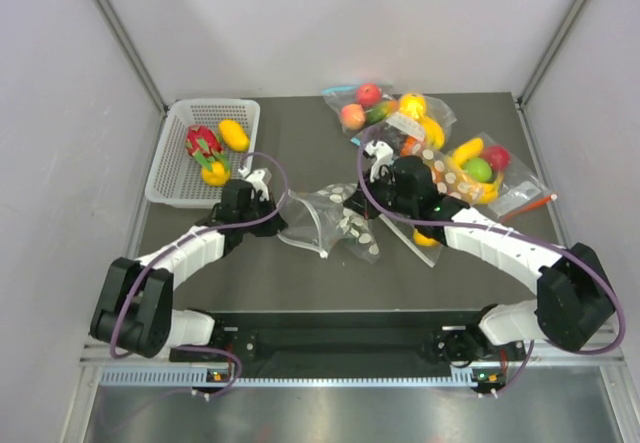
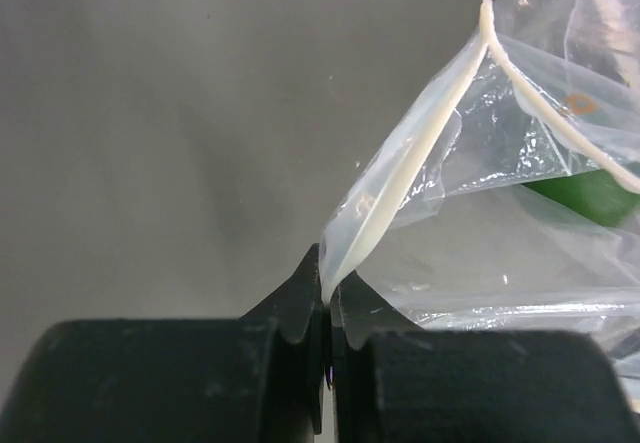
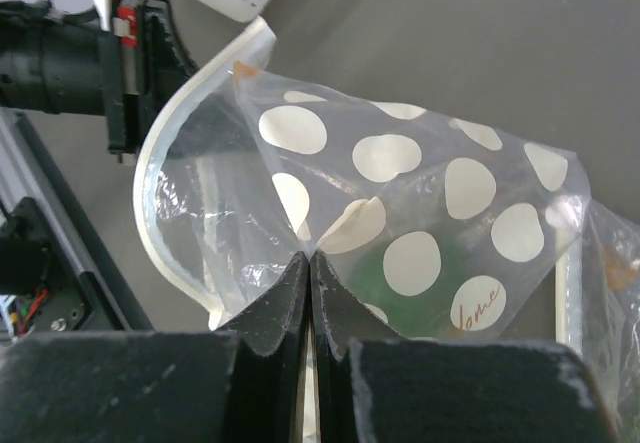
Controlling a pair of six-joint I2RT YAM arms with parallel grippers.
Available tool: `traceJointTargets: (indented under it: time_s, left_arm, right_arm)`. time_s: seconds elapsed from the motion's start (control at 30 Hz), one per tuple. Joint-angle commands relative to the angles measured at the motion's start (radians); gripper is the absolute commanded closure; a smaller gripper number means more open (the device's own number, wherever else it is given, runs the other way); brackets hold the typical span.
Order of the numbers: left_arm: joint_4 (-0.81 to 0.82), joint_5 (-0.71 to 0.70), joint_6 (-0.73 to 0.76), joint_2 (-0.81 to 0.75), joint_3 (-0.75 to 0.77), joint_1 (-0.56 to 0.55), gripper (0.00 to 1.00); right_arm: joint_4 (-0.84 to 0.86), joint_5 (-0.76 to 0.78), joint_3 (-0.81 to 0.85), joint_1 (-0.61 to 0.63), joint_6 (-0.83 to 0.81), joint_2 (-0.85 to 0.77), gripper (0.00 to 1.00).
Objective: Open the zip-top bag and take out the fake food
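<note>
Film of the crinkled, white-dotted zip-top bag (image 3: 430, 178) possibly veils green food (image 3: 368, 271).

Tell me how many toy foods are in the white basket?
3 in the basket: red one with green leaves, left; yellow one, back right; another yellow one, front. More may hide underneath.

Two arms (image 1: 190, 248), one basket (image 1: 163, 171) (white mesh)

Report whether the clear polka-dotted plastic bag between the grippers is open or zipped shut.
Open. The bag gapes: its white zip strip bows into a wide loop, the left gripper and right gripper each pinching plastic.
</note>
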Motion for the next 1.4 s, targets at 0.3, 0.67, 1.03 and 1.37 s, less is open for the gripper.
traceJointTargets:
  time_s: [0.3,0.67,1.03,1.37]
  left_arm:
    - [0.039,-0.005,0.061,-0.254,0.055,-0.139,0.33]
    - [-0.247,-0.257,0.005,-0.383,0.051,-0.195,0.32]
    - [-0.376,-0.322,0.007,-0.544,0.090,-0.197,0.21]
    - [-0.302,-0.016,0.081,-0.658,0.118,-0.206,0.40]
  right_arm:
    - [0.038,0.164,-0.039,0.101,0.010,0.049,1.00]
    - [0.060,0.211,-0.039,0.111,0.065,0.015,1.00]
    - [0.033,0.294,-0.030,0.111,0.091,0.018,1.00]
    - [0.035,0.279,-0.001,0.111,0.096,0.049,1.00]
